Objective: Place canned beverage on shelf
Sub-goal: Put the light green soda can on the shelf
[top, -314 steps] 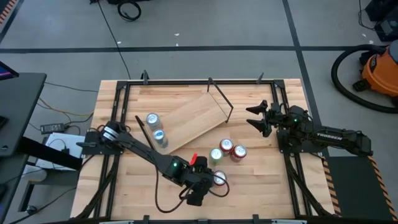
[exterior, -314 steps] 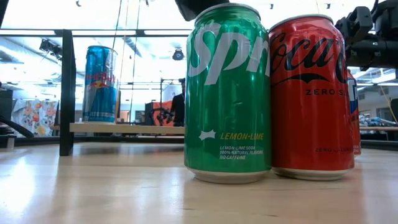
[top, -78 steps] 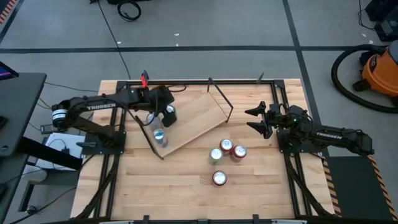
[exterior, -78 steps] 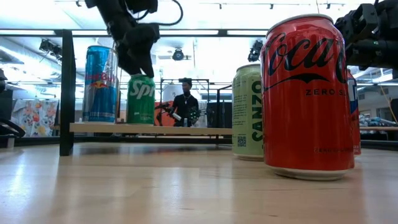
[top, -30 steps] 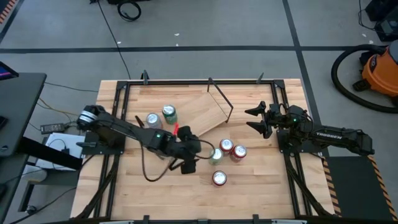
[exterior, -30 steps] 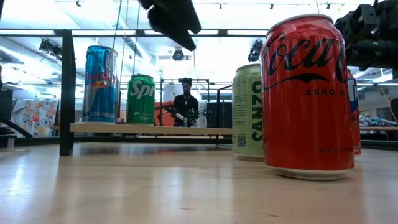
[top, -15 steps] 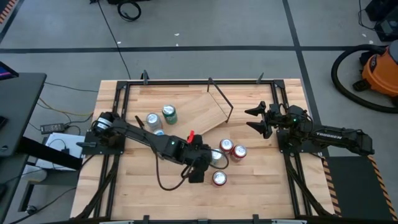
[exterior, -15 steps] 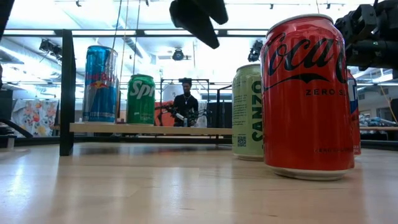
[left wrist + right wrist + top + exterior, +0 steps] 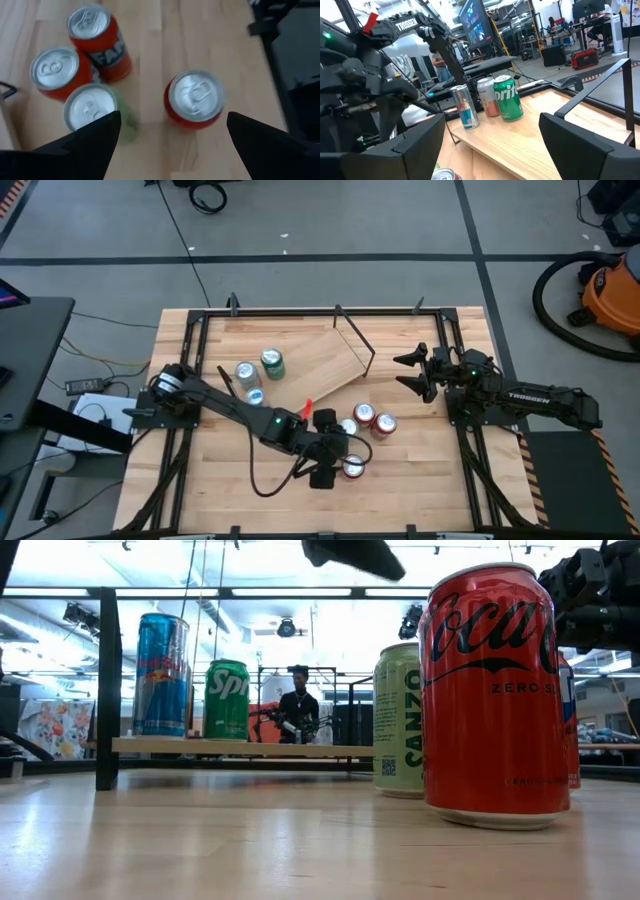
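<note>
**Left gripper over lone red can, jaws wide**

Left gripper [image 9: 328, 470] hangs above the lone red can [image 9: 352, 467] at the table's front, fingers [image 9: 87, 137] spread wide with the can top [image 9: 195, 97] between them in the wrist view. Nothing held. Wide spread looks like a setup for dropping over the can from above; judged next pick.

Can stands upright, long axis vertical, lid and tab up, on the tabletop [image 9: 420, 480], well apart from the shelf [image 9: 325, 365]. Three more cans [image 9: 365, 421] stand clustered just behind it, close enough to crowd the grasp.

Shelf lies angled across the table; three cans already on its left end: blue can [image 9: 161, 674], Sprite can [image 9: 227, 700], and a third [image 9: 486, 96] seen in the right wrist view.

Right gripper [image 9: 412, 371] waits at the table's right edge, jaws apart, empty.
</note>
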You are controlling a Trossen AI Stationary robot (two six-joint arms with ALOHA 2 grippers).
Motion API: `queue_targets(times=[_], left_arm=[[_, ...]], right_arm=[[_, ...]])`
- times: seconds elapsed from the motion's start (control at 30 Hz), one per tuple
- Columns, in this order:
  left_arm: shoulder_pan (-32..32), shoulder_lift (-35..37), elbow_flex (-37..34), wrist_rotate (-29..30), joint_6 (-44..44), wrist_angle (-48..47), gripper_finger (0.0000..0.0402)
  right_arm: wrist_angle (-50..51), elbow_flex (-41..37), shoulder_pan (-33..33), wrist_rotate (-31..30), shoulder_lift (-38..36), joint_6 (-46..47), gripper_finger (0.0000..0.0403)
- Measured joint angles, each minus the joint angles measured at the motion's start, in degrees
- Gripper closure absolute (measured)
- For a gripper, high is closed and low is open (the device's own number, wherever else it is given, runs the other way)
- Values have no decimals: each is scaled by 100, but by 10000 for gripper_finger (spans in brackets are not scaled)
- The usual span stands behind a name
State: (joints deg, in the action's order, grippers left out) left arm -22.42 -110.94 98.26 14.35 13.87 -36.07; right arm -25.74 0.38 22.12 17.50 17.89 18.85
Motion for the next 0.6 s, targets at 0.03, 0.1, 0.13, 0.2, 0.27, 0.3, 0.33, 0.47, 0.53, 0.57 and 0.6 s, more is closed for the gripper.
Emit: queue_targets(times=[0.03,0.1,0.13,0.2,0.27,0.3,0.33,0.47,0.53,0.57,0.6], left_arm=[[31,-27,0,88,4,-34,26],[124,-54,-2,172,134,-40,26],[192,-53,-2,201,223,-34,26],[351,-48,-2,255,443,-6,26],[505,-49,-2,268,651,-23,26],[567,-52,-2,268,752,-24,26],[622,-53,-2,266,808,-16,26],[791,-131,0,256,1101,161,26],[831,-198,-9,304,1148,225,26],[837,-268,-11,392,1144,299,26],[838,-317,-8,453,1109,440,26]], right_arm=[[-11,0,0,-3,0,1,69],[-12,0,-1,-2,0,33,69],[-13,0,-2,-1,0,43,69],[-11,0,-2,0,0,44,69],[-13,0,-1,0,0,44,69],[-11,0,-1,0,0,34,69],[-11,0,1,1,0,16,69],[-11,0,0,2,0,-35,69],[-11,0,1,2,0,-41,69],[-11,0,0,2,2,-42,69],[-6,0,1,4,6,-42,69]])
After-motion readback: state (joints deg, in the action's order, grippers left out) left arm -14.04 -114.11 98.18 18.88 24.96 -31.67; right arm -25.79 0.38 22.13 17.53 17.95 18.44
